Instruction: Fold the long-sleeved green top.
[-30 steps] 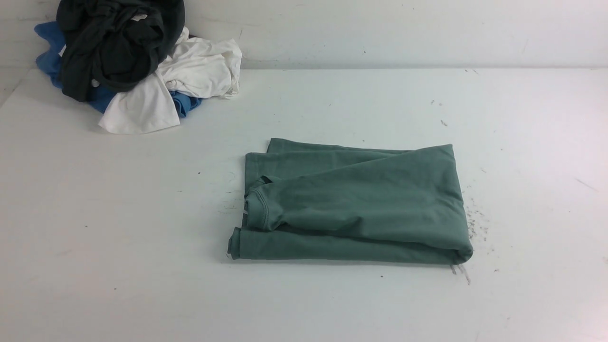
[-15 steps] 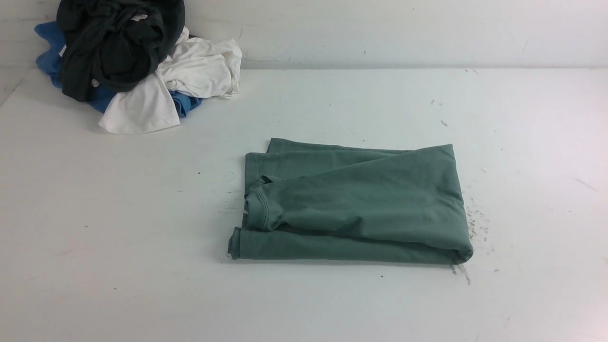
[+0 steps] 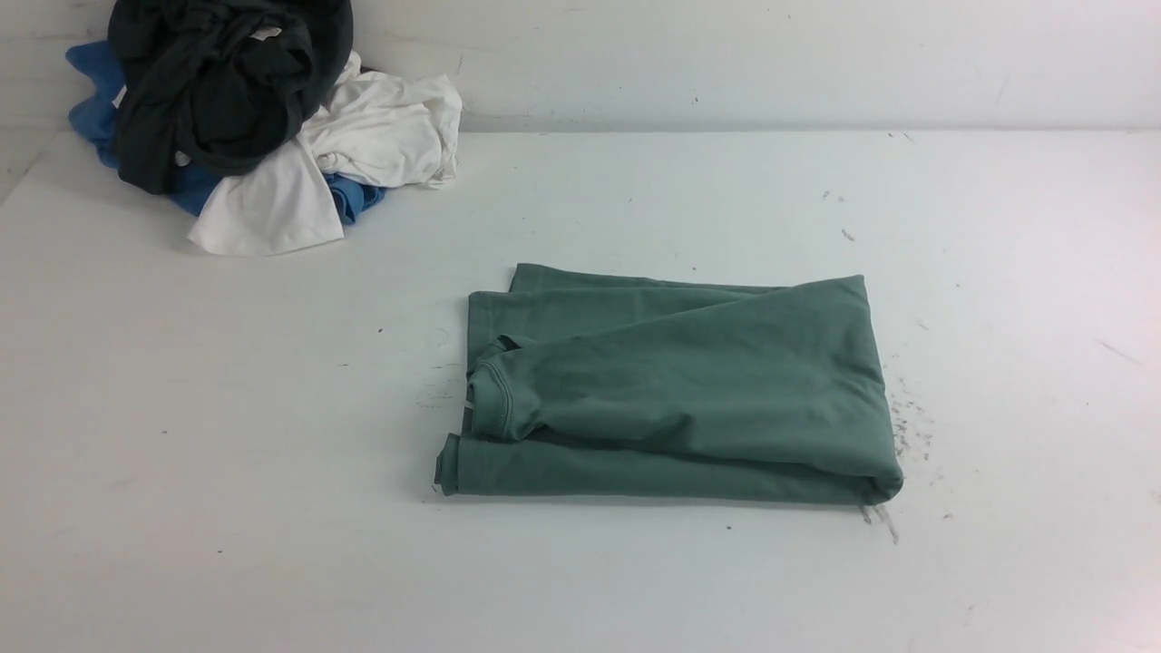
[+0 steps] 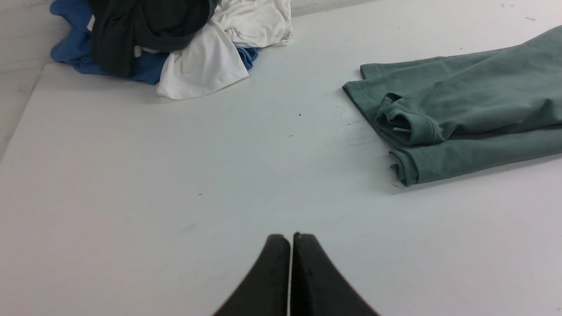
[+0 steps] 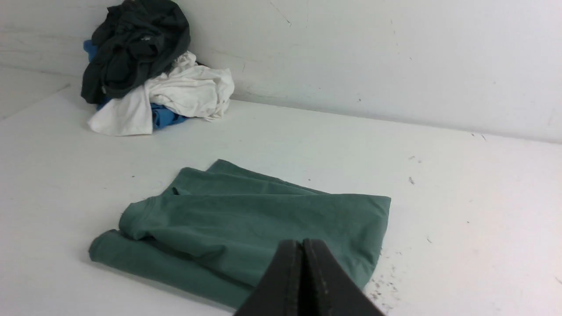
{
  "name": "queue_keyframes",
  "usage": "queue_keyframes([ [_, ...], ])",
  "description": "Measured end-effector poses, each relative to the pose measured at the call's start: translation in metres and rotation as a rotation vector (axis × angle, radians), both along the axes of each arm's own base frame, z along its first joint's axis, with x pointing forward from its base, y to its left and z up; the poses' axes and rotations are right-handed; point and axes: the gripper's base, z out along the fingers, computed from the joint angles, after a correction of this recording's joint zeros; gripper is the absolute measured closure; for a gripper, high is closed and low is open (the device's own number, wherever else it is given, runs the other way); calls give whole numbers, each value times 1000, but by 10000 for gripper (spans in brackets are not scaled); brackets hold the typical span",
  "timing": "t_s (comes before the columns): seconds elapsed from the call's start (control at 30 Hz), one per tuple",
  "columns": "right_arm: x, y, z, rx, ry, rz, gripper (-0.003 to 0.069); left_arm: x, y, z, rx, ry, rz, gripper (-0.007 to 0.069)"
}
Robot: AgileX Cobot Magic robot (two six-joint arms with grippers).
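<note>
No change is noted: green long-sleeved top (image 3: 667, 390) lies folded, unmoved. Left gripper (image 4: 290, 239) and right gripper (image 5: 303, 245) are closed, empty. Folding is judged complete.

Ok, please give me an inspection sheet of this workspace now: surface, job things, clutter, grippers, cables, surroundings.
Surface: white table, scuffed, dark specks near the top's right edge.
Job's things: green long-sleeved top lies folded into a rectangle at mid-table, nothing touching it.
Clutter: pile of dark, white and blue garments in the far left corner.
Grippers: left gripper shut, empty, over bare table; right gripper shut, empty, nearer the robot than the top.
Cables: nothing seen.
Surroundings: white wall behind the table.
</note>
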Motion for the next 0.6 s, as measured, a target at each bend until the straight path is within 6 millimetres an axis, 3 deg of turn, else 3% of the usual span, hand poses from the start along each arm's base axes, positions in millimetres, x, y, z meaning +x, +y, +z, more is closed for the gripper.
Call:
queue_keyframes([
  [0.17,3,-15,-65,75,-94,-220,673,0,0,0,0,-1,0,631],
  [0.4,2,-24,-137,123,0,-392,673,0,0,0,0,-2,0,631],
  [0.6,2,-24,-145,105,31,-401,673,0,0,0,0,-5,0,631],
])
